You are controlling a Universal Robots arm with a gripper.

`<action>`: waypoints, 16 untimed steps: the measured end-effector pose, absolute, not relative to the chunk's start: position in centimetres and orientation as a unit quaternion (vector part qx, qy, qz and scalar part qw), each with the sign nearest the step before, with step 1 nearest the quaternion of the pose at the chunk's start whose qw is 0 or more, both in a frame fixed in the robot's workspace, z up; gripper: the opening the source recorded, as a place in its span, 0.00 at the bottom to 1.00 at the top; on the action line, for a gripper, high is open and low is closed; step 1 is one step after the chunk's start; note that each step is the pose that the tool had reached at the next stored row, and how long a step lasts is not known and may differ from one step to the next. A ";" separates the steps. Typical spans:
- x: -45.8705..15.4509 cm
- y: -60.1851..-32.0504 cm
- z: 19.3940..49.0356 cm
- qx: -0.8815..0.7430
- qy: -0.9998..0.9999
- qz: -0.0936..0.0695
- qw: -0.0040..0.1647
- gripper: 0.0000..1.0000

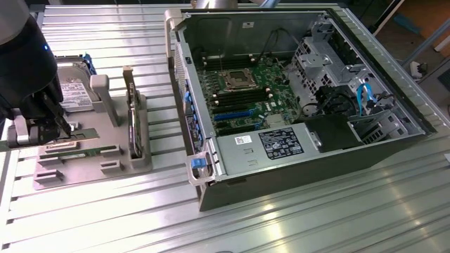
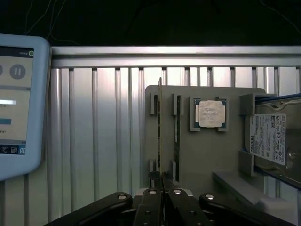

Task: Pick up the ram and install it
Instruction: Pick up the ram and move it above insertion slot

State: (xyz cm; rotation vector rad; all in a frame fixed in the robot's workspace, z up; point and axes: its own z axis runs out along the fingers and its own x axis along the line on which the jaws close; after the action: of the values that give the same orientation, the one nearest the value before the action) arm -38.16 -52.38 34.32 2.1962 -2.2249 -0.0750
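Hand is closed on the ram's thin edge.

From my station I saw a tabletop of ribbed aluminium slats, silver-grey, with overhead light throwing bright glare patches along the grooves. Past its far corner, on the exterior view's right, lay a brownish floor and a slanting grey frame bar. In the wrist view the slats met a rail, with darkness beyond it and a pale-cased touchscreen glowing at the tabletop's edge.

The holder lies to the exterior view's left of the case.
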 end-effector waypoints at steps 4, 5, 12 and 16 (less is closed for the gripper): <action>-38.2 -52.4 34.8 0.702 -0.711 -0.024 0.007 0.12; -38.2 -52.4 35.0 0.702 -0.711 -0.024 0.007 0.12; -38.2 -52.4 35.7 0.702 -0.711 -0.024 0.007 0.12; -38.2 -52.4 36.4 0.702 -0.711 -0.024 0.007 0.12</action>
State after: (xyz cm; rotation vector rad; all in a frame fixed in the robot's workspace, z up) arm -38.16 -52.38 36.42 2.1963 -2.2249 -0.0750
